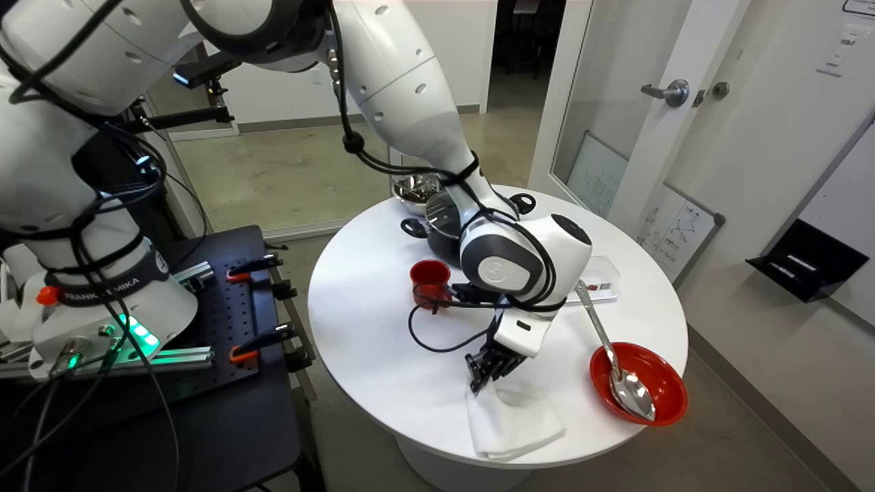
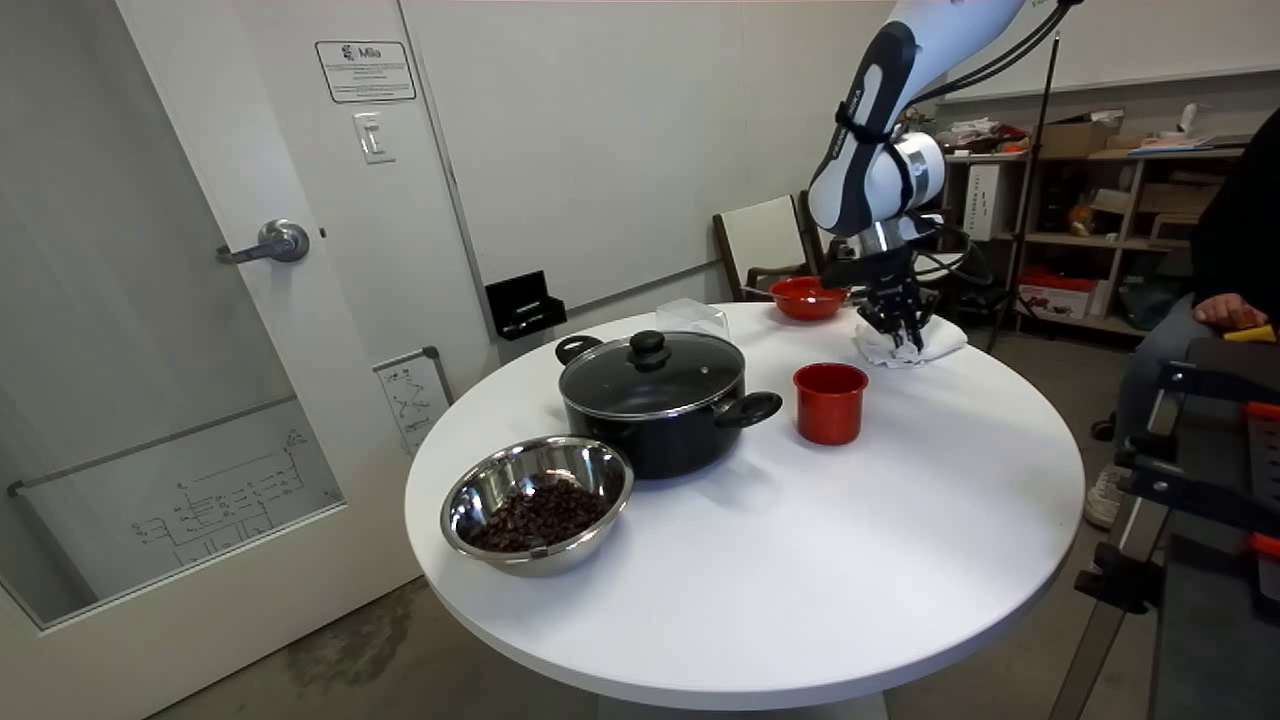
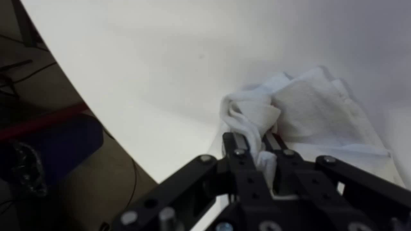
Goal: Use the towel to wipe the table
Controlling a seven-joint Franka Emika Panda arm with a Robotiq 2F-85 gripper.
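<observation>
A white towel (image 1: 519, 422) lies folded and partly bunched on the round white table (image 1: 383, 321), near its edge. The towel also shows in an exterior view (image 2: 942, 341) and in the wrist view (image 3: 316, 112). My gripper (image 1: 476, 388) points down at the towel's edge. In the wrist view, the gripper's fingers (image 3: 255, 141) are closed around a bunched fold of the towel. The fold is pinched between the two fingertips, and the rest of the towel spreads to the right on the table. In an exterior view, the gripper (image 2: 908, 335) touches the towel at the far side.
A red mug (image 2: 831, 403), a black lidded pot (image 2: 655, 400) and a steel bowl of dark beans (image 2: 540, 510) stand on the table. A red bowl (image 1: 660, 376) with a metal spoon (image 1: 632, 393) sits at the edge. A clear plastic box (image 1: 601, 277) is near the pot.
</observation>
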